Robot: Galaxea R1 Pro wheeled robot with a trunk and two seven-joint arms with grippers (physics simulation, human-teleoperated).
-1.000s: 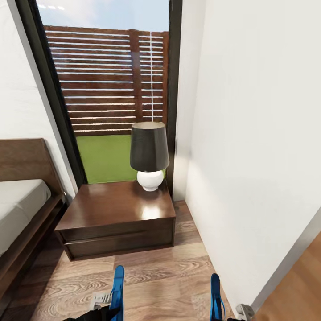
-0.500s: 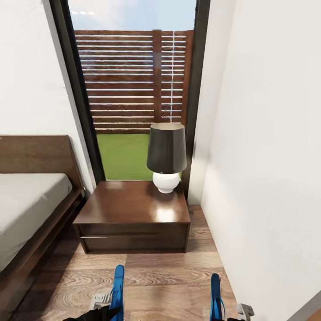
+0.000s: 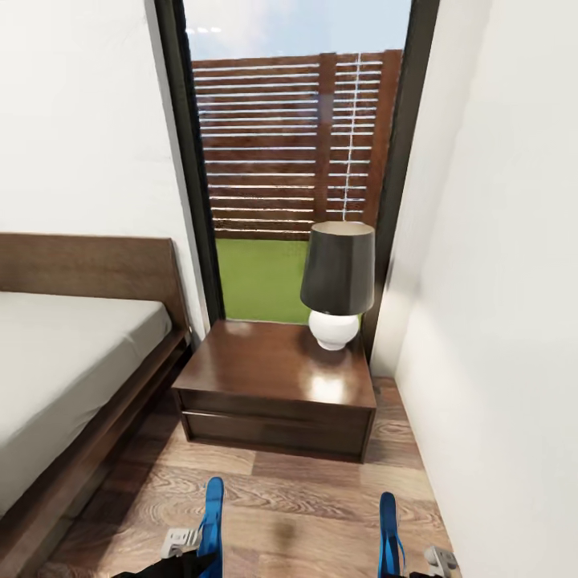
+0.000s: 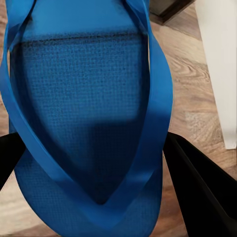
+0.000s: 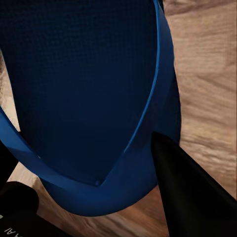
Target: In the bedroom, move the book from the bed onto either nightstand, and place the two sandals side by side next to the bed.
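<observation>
Each of my grippers holds one bright blue sandal on edge above the wooden floor. In the head view the left sandal (image 3: 213, 518) and the right sandal (image 3: 388, 530) stick up at the bottom edge. My left gripper (image 4: 98, 170) is shut on its sandal (image 4: 84, 98), black fingers (image 4: 202, 187) on both sides. My right gripper (image 5: 98, 192) is shut on the other sandal (image 5: 84, 84). The bed (image 3: 56, 361) with white mattress lies at the left. The dark wood nightstand (image 3: 257, 369) stands ahead beside it. The book is out of view.
A lamp (image 3: 337, 281) with a dark shade and white base stands on the nightstand's far right corner. A white wall (image 3: 506, 321) closes the right side. Behind the nightstand a tall window (image 3: 289, 160) looks onto grass and a slatted fence.
The head view has swung left: nightstand and lamp sit further right in the picture and more of the bed shows. Both sandals stay held as before.
</observation>
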